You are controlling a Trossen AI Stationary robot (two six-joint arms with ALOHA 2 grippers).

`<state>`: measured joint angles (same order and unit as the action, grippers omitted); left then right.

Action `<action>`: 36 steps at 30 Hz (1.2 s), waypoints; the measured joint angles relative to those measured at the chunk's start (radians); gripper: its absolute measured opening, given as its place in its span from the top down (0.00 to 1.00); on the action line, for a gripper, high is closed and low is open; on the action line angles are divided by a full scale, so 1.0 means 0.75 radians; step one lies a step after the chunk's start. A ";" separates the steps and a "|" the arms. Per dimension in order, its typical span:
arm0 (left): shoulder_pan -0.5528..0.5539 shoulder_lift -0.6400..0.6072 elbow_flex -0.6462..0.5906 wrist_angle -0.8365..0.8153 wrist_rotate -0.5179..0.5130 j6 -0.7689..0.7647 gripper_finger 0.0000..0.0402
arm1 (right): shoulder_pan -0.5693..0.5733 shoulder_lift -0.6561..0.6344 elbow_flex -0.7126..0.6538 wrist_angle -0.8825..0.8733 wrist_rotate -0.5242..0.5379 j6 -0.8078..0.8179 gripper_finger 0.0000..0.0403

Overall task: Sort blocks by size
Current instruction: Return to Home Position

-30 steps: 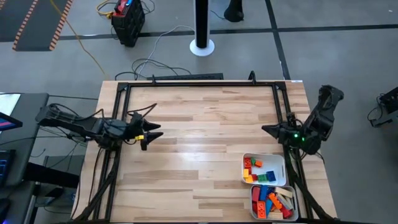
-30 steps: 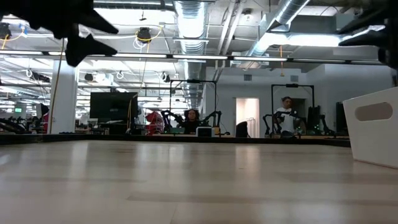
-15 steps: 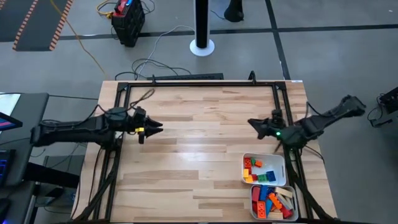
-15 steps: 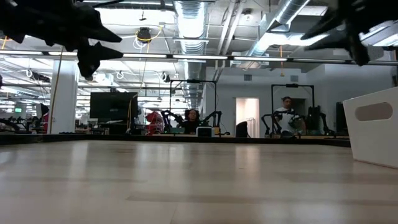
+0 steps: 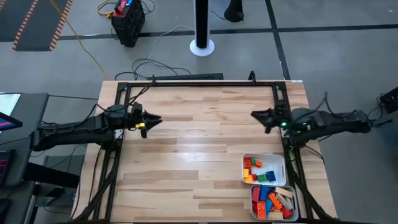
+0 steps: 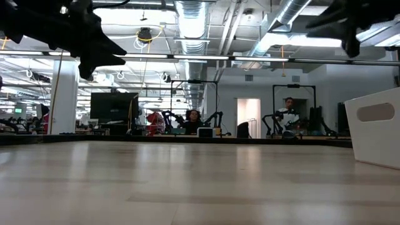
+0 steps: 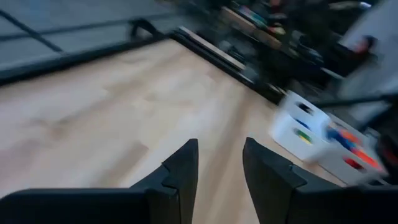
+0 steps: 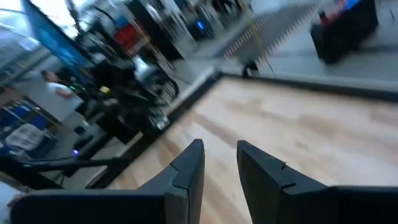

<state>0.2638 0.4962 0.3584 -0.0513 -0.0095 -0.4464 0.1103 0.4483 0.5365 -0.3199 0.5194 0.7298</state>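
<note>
The blocks lie in two white trays at the table's near right. Small red, orange, yellow, green and blue ones (image 5: 257, 170) fill the farther tray (image 5: 281, 160). Longer red, orange, blue and tan ones (image 5: 272, 202) fill the nearer tray (image 5: 296, 198). My left gripper (image 5: 157, 119) hovers open and empty over the table's left side; it also shows in the left wrist view (image 7: 220, 152). My right gripper (image 5: 255, 114) hovers open and empty over the right side, beyond the trays; it also shows in the right wrist view (image 8: 220, 152). Both point toward the table's middle.
A black frame (image 5: 199, 84) runs along the table's far, left and right edges. Bare wood lies between the two grippers. In the low view the farther tray's wall (image 6: 377, 125) stands at the right. People sit in the room beyond.
My left gripper has gone toward the table's far edge. My right arm has stretched out from a folded pose, and its gripper has gone toward the far edge and a little toward the table's left. The blocks and trays have stayed put.
</note>
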 joint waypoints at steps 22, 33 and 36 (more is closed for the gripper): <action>-0.001 0.004 0.002 -0.156 -0.244 0.078 0.71 | -0.001 -0.596 -0.424 0.125 -0.003 -0.346 0.70; -0.001 0.018 0.002 -0.245 -0.243 0.030 0.71 | -0.002 -0.572 -0.480 0.118 0.012 -0.346 0.70; -0.001 0.019 0.002 -0.293 -0.243 0.030 0.71 | -0.002 -0.571 -0.485 0.106 0.011 -0.346 0.70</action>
<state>0.2630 0.5102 0.3595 -0.2710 -0.1917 -0.4236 0.1085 0.0198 0.1726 -0.2401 0.5274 0.4706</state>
